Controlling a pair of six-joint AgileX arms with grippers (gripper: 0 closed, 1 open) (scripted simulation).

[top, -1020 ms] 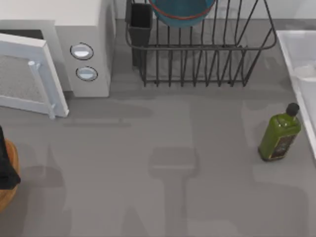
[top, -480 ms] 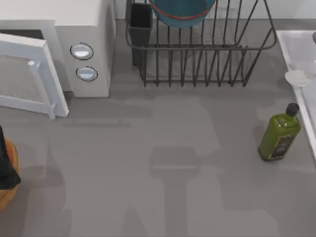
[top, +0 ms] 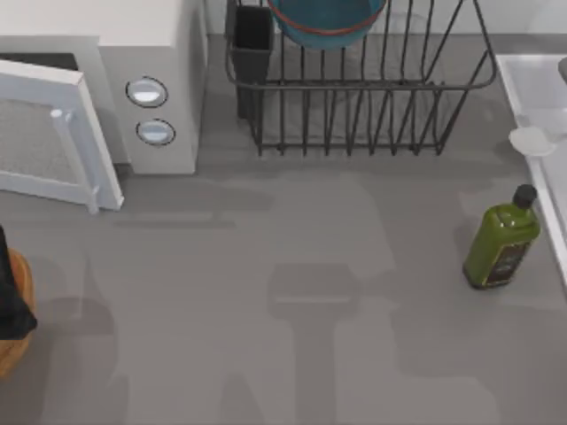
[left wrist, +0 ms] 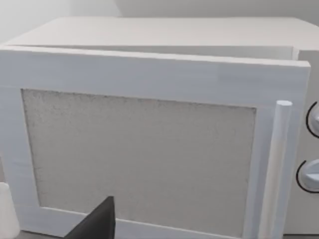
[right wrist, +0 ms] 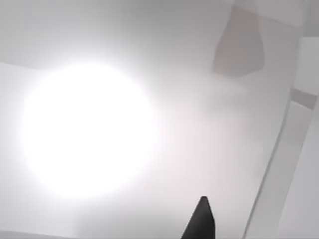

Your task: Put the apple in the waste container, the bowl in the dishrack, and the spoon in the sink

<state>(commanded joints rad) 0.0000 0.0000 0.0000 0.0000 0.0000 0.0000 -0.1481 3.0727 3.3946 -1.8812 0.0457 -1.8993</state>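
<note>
Near edge, table's left: the waste container (top: 11, 341), an orange-brown curve, partly under the dark bulk of the left arm at the table's left edge. Left pincer state: cannot tell; the left wrist view has one dark finger (left wrist: 97, 225) low in front of the microwave door.

Mid table (top: 283, 292): bare grey. To the right, a green bottle (top: 501, 241) stands upright just beside the sink (top: 532, 88).

Spoon (top: 532, 140): its white oval head lies at the sink's near left rim.

Right pincer state: cannot tell. Right wrist view: pale basin surface, bright glare, one dark fingertip (right wrist: 200, 221).

Far side: microwave (top: 151, 80) at left, door swung open. Dishrack (top: 363, 97) centre, cutlery cup (top: 252, 40) at its left. Bowl (top: 326, 22) sits inside the rack at the back.
</note>
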